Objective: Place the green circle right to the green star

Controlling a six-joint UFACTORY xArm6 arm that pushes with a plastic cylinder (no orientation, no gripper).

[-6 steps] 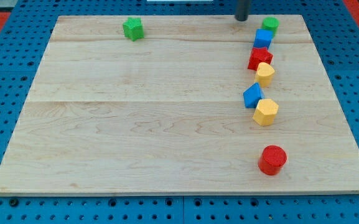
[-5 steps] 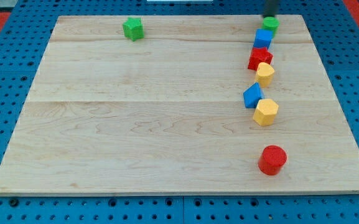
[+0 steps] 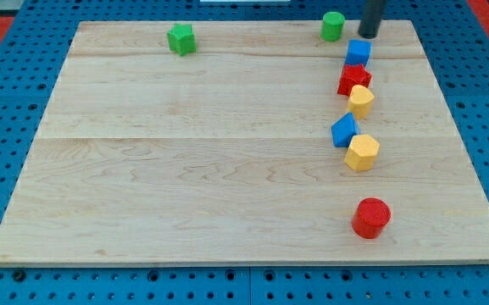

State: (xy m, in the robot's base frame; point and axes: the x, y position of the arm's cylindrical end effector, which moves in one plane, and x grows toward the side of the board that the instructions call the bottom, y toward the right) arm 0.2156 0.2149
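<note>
The green circle (image 3: pixel 333 26) stands at the board's top edge, right of centre. The green star (image 3: pixel 180 39) sits far to its left, near the top left of the board. My tip (image 3: pixel 369 35) is on the board just right of the green circle, with a small gap between them, and just behind the blue block (image 3: pixel 358 53).
A column of blocks runs down the view's right: a blue block, a red star (image 3: pixel 353 79), a yellow block (image 3: pixel 361 100), another blue block (image 3: pixel 343 130), a yellow hexagon (image 3: pixel 362 152) and a red cylinder (image 3: pixel 370 218). The wooden board's (image 3: pixel 227 169) top edge is close behind the green circle.
The green circle has slid left along the top edge, away from the column of blocks. My tip moved from left of the circle to its right side and now stands where the circle was.
</note>
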